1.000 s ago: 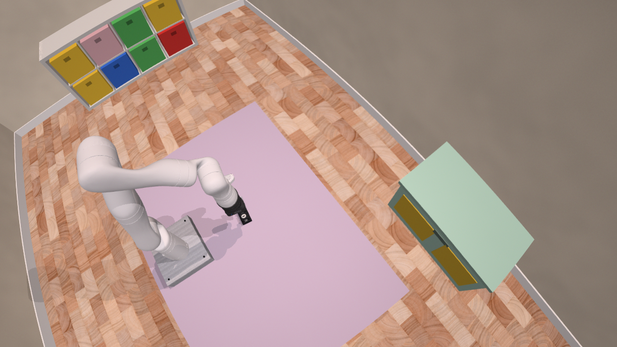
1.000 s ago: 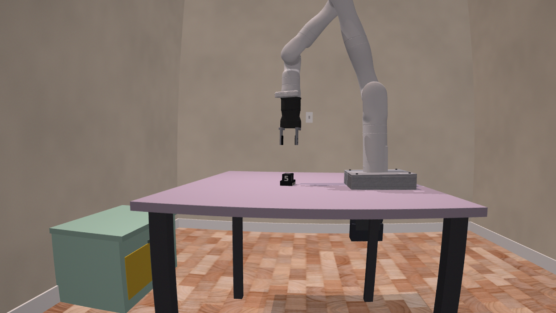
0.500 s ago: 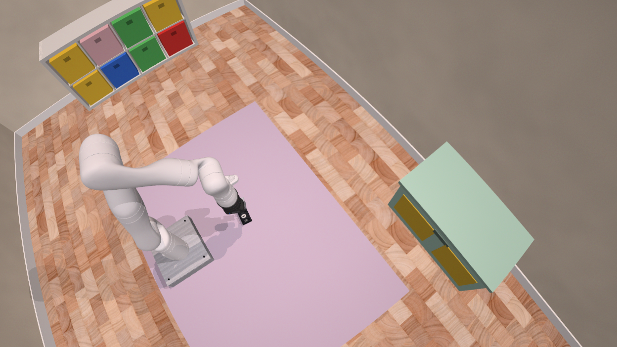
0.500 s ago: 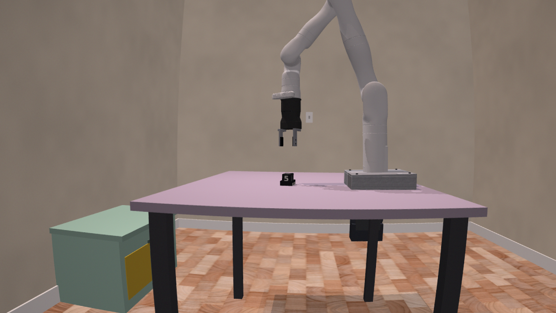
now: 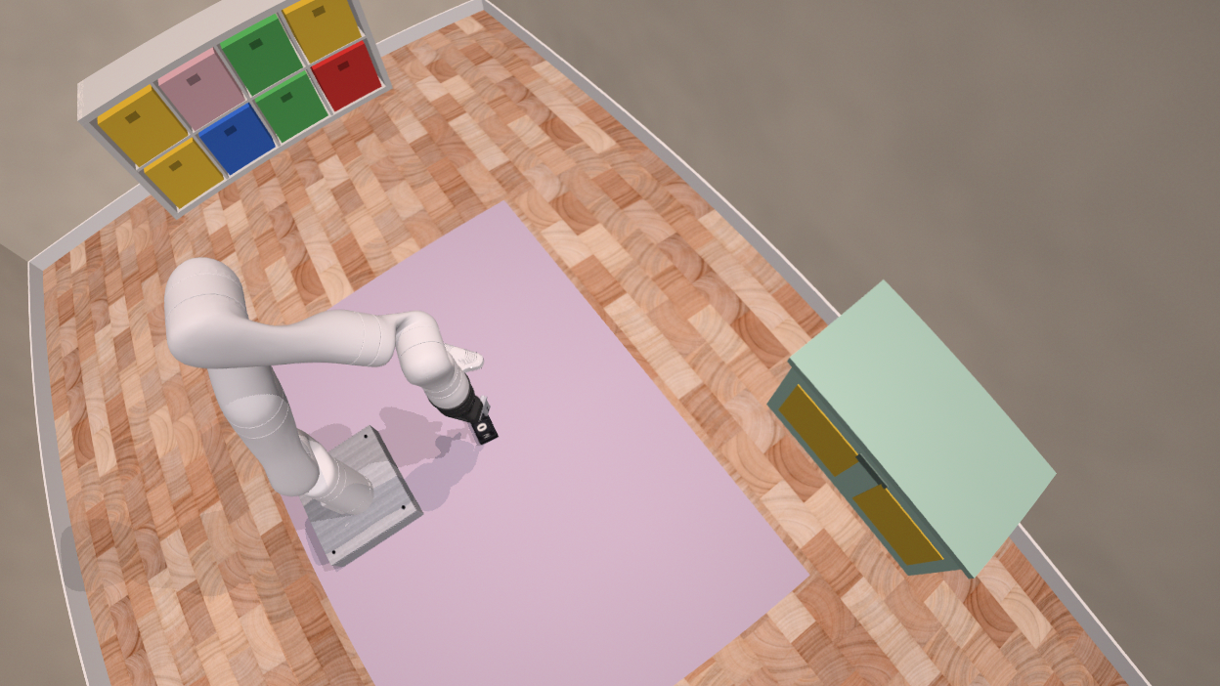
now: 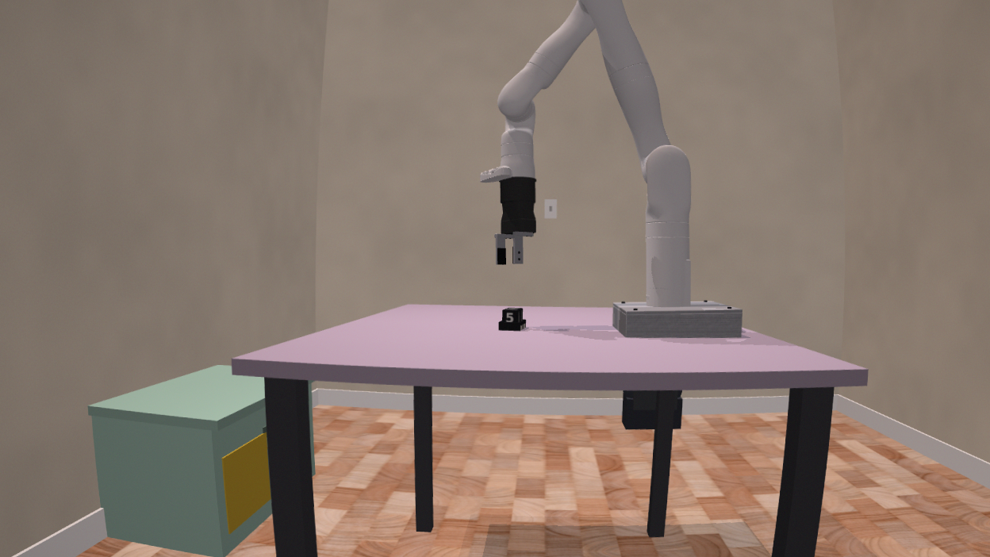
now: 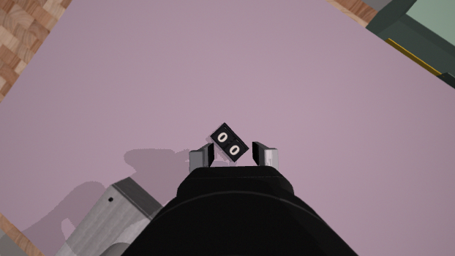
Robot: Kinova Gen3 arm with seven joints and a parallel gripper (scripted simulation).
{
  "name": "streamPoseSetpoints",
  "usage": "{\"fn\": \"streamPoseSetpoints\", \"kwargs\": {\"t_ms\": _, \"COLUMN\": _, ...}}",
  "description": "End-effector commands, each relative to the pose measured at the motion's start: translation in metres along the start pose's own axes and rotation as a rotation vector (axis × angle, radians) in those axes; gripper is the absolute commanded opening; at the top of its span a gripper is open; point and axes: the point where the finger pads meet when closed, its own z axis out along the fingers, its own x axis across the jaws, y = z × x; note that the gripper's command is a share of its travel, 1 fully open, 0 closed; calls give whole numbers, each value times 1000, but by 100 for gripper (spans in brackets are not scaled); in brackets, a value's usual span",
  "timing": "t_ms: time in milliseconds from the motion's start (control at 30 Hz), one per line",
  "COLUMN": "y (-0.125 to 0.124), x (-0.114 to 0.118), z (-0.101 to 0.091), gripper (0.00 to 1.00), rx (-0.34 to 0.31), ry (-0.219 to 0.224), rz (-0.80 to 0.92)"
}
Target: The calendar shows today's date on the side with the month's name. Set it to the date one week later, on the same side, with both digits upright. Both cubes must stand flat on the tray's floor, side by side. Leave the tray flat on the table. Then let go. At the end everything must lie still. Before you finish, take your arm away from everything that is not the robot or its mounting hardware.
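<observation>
I hold the gripper [image 6: 512, 257] high above the calendar [image 6: 511, 319], fingers spread wide and empty. In the wrist view, lower centre, its two cubes [image 7: 229, 142] show zeros on top and lie diagonal to my fingers. Descending misaligned, I judge a fingertip could strike a cube edge and tip or shove the tray.

The white arm [image 6: 626, 69] bends over and points its gripper [image 6: 511, 257] straight down, jaws wide open, holding nothing.
</observation>
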Motion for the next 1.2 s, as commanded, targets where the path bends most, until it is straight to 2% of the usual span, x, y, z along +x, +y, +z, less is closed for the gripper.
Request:
{"fn": "streamPoseSetpoints", "kwargs": {"t_ms": 0, "y": -2, "x": -2, "z": 2, "gripper": 100, "rx": -4, "ry": -4, "rz": 24}}
{"fn": "streamPoseSetpoints", "kwargs": {"t_ms": 100, "y": -3, "x": -2, "z": 4, "gripper": 100, "rx": -4, "ry": -6, "rz": 96}}
{"fn": "streamPoseSetpoints", "kwargs": {"t_ms": 533, "y": -4, "x": 2, "z": 14, "gripper": 100, "rx": -11, "ry": -17, "rz": 613}}
{"fn": "streamPoseSetpoints", "kwargs": {"t_ms": 600, "y": -4, "x": 2, "z": 14, "gripper": 100, "rx": -11, "ry": -17, "rz": 613}}
{"fn": "streamPoseSetpoints", "kwargs": {"t_ms": 1100, "y": 2, "x": 6, "z": 24, "gripper": 100, "rx": -16, "ry": -10, "rz": 1244}}
{"fn": "streamPoseSetpoints", "kwargs": {"t_ms": 1167, "y": 2, "x": 6, "z": 24, "gripper": 100, "rx": -16, "ry": -10, "rz": 1244}}
